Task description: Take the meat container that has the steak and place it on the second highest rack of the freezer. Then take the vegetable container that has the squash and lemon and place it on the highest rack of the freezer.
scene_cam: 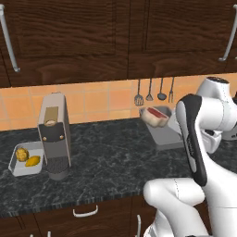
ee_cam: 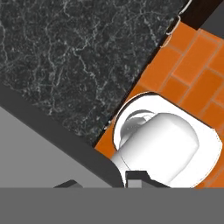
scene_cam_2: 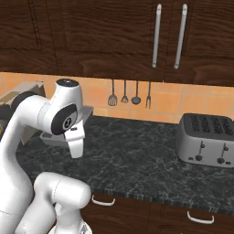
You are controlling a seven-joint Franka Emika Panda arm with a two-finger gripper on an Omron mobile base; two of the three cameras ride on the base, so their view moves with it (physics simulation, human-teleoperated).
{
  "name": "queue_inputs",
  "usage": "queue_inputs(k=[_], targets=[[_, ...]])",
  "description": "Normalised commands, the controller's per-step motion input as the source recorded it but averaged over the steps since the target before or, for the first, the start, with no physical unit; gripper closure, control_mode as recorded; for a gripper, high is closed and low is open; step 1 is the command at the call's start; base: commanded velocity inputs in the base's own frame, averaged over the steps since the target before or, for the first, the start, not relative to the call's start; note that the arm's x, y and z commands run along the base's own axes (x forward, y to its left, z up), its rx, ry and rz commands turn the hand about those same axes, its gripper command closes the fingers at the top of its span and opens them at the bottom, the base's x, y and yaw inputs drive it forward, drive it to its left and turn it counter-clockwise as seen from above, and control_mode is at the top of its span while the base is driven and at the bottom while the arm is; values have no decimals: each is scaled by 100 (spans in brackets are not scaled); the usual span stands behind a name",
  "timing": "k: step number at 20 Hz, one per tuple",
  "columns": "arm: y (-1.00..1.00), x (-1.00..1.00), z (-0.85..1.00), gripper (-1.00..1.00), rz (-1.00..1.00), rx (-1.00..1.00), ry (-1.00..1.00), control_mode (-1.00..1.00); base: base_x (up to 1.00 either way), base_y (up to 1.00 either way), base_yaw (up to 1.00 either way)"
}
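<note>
My claw (ee_cam: 103,181) is nearly closed. In the hand view its two dark tips pinch the dark rim of the gray meat container (scene_cam: 164,136), whose flat gray floor spreads away from them. Past that rim lies the black marbled tabletop (scene_cam: 111,162).

From the left base view, the meat container is well to the right of the coffee machine (scene_cam: 54,134), and my forearm covers its right side. It looks tipped rather than flat; I cannot tell whether any part of it touches the tabletop. The steak (scene_cam: 155,115) lies in the container's far corner, the one nearer the coffee machine, red face up with its pale rim showing.

The white vegetable container (scene_cam: 16,169) sits flat on the tabletop just to the left of the coffee machine's base. Inside it the bumpy squash (scene_cam: 21,153) is on the side farther from the coffee machine. The smooth lemon (scene_cam: 32,161) lies against the squash on the nearer side.

A row of hanging utensils (scene_cam: 155,91) is on the wall to the right of the coffee machine. A silver toaster (scene_cam_2: 208,141) stands farther right again, well apart from everything else.
</note>
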Motion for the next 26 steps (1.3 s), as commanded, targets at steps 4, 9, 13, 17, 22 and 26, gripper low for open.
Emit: queue_inputs(k=[4, 9, 13, 17, 22, 26], targets=[[0, -37, 1, 100, 0, 0, 0, -100, 0, 0, 0], [1, -23, 0, 100, 0, 0, 0, -100, 0, 0, 0], [0, 0, 0, 100, 0, 0, 0, 100, 0, 25, 0], [0, 0, 0, 100, 0, 0, 0, 100, -9, 39, -2], [0, 0, 0, 100, 0, 0, 0, 100, -57, 4, -47], [0, 0, 0, 100, 0, 0, 0, 100, -27, 0, -96]])
